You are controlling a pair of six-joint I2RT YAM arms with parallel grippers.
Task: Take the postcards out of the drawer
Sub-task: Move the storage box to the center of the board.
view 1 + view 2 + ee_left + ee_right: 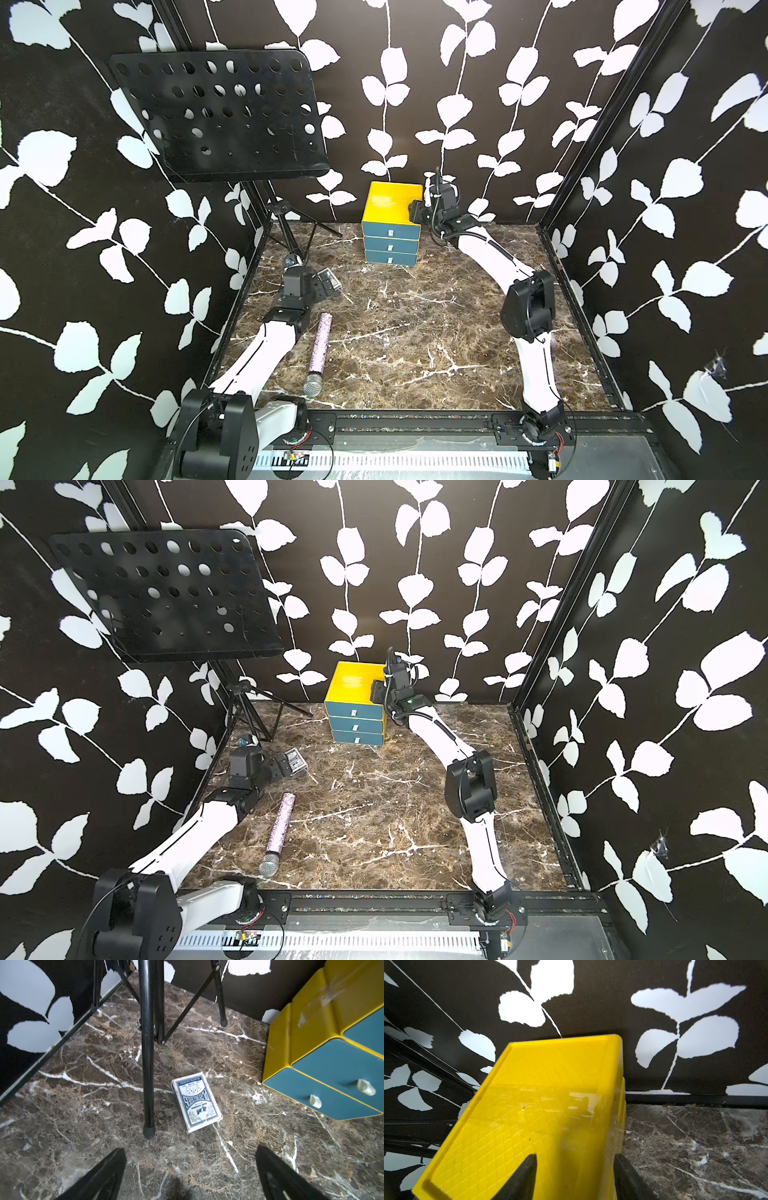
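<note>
Yellow drawer unit at rear of table, all three teal drawers shut; postcards not in sight. At its top right edge, right gripper straddles, jaws partly apart. Near card box, left gripper hovers, jaws wide, empty.

Card box, lying flat on the marble surface: blue print reads "PLASTIC COATED" along one end and "PLAYING CARDS" across the middle; the smaller lines are too fine to read
</note>
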